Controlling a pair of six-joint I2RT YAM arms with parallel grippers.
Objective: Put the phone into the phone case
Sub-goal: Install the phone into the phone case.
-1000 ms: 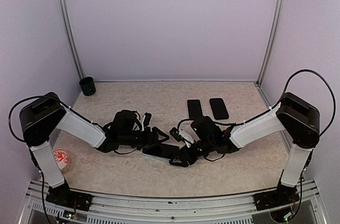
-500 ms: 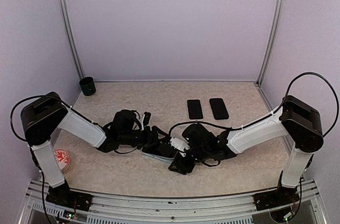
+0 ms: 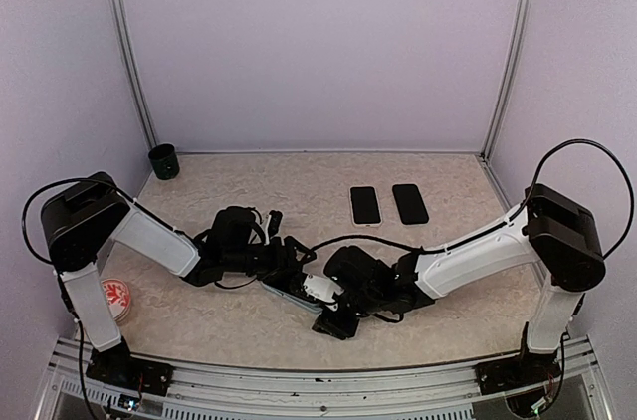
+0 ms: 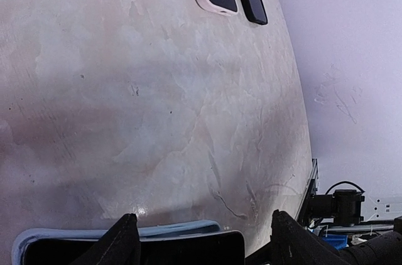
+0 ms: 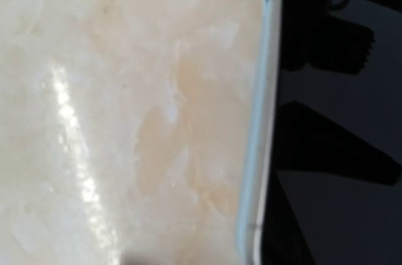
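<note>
On the marbled tabletop [image 3: 249, 191], the left arm [image 3: 149, 236] and right arm [image 3: 468, 256] both reach to the middle of the near edge. There lies the dark phone [image 3: 284, 287], the light blue case [image 4: 176, 228] rimming its edge. The left gripper [image 3: 291, 259] has its fingers spread over one end. The right gripper [image 3: 336, 318], low beside the phone, is parted. Two spare phones [image 3: 365, 205] lie towards the far right corner and a green cup [image 3: 163, 160] stands at the far left corner.
</note>
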